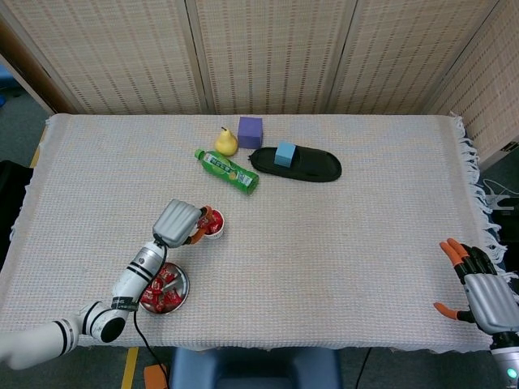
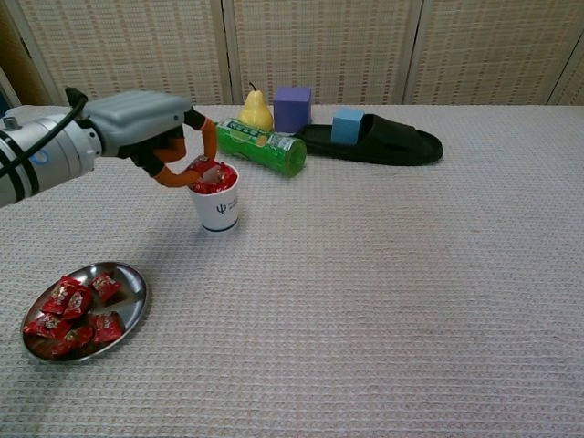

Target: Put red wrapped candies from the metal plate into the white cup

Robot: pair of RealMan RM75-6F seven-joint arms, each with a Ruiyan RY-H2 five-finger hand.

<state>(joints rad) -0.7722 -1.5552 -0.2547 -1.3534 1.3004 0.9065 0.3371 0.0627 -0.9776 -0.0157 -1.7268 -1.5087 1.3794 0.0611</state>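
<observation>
Metal plate (image 2: pixel 135 297) at worktop's 7 o'clock corner, several red wrapped candies (image 2: pixel 73 310) inside. Left hand (image 2: pixel 155 128) over white cup (image 2: pixel 217 208), at 1 o'clock from plate; fingertips (image 2: pixel 187 173) curled at cup mouth, apparently pinching one red candy (image 2: pixel 203 164), though contact is hard to resolve. Cup already holds candies. Right hand (image 1: pixel 485 293) at 4 o'clock edge, fingers spread, holding nothing.

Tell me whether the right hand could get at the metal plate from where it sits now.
Probably not easily. The right hand rests at the table's far right edge, while the metal plate lies at the opposite near corner. Nothing stands between them, but the span looks long, and the left hand is far closer, over the white cup.
</observation>
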